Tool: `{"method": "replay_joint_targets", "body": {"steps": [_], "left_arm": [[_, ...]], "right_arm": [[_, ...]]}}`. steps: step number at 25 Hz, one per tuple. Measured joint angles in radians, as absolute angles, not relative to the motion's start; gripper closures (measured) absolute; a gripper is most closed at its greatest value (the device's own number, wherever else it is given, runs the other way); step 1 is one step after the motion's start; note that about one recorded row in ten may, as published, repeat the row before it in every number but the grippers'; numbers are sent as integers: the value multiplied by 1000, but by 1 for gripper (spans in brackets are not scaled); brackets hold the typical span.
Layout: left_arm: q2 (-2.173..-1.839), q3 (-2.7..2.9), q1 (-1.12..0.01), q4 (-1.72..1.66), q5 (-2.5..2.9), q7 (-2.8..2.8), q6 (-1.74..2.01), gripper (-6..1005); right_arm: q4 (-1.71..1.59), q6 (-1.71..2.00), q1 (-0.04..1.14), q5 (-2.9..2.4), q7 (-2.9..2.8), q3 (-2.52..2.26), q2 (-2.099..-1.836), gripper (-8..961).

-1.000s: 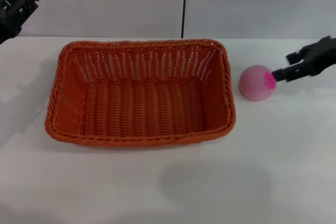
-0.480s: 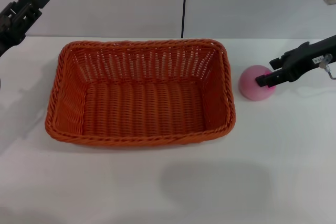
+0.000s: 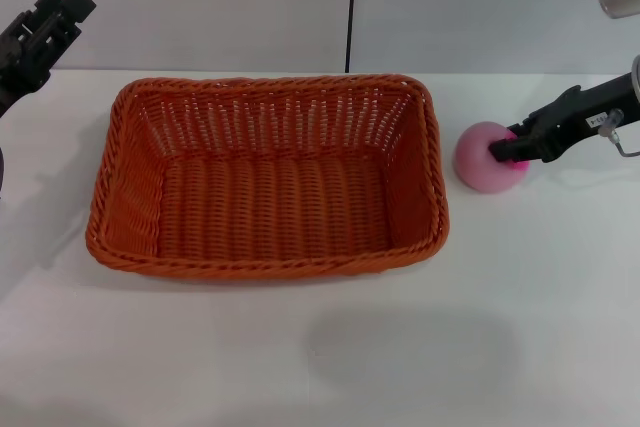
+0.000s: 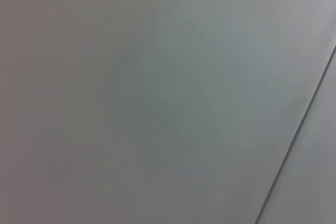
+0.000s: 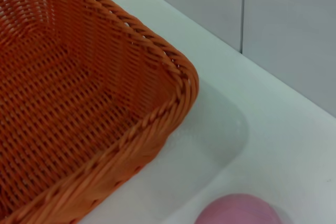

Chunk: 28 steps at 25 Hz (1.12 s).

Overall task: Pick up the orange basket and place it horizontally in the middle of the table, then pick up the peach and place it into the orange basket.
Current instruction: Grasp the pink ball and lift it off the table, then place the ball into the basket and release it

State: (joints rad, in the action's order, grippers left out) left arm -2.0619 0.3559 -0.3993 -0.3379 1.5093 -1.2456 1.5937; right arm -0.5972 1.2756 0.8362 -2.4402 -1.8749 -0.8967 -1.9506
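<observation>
The orange basket lies lengthwise across the middle of the white table, empty. To its right the pink peach rests on the table, a short gap from the basket's end. My right gripper reaches in from the right, closing, with its black fingertips against the peach's upper right side, over the magenta blotch. The right wrist view shows the basket's corner and the top of the peach. My left gripper hangs raised at the far left, open and holding nothing.
A grey wall with a dark vertical seam stands behind the table. The left wrist view shows only this wall. White table surface stretches in front of the basket and to the right of the peach.
My right gripper has moved left and down onto the peach, covering its magenta blotch. The peach and basket have stayed put. The left gripper has shifted only slightly.
</observation>
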Motion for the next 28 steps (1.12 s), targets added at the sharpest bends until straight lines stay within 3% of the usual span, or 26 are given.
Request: {"method": "replay_joint_targets", "body": {"steps": [1,15,28], "left_arm": [[-2062,356,-400,-337,1509,-1246,1594,430],[-2060,350,-392,-336,1508,-1251,1614,430],[-2060,355,-384,-336,1508,-1254,1624,430]], "right_arm": [[-602,1281,834,-2438,-1875,-896,-1951,624],[-969,1542,704,-2090,-1906,-807,-1951,772],[-830,1538,813,-2054,-1860,-932,-1975,848]]}}
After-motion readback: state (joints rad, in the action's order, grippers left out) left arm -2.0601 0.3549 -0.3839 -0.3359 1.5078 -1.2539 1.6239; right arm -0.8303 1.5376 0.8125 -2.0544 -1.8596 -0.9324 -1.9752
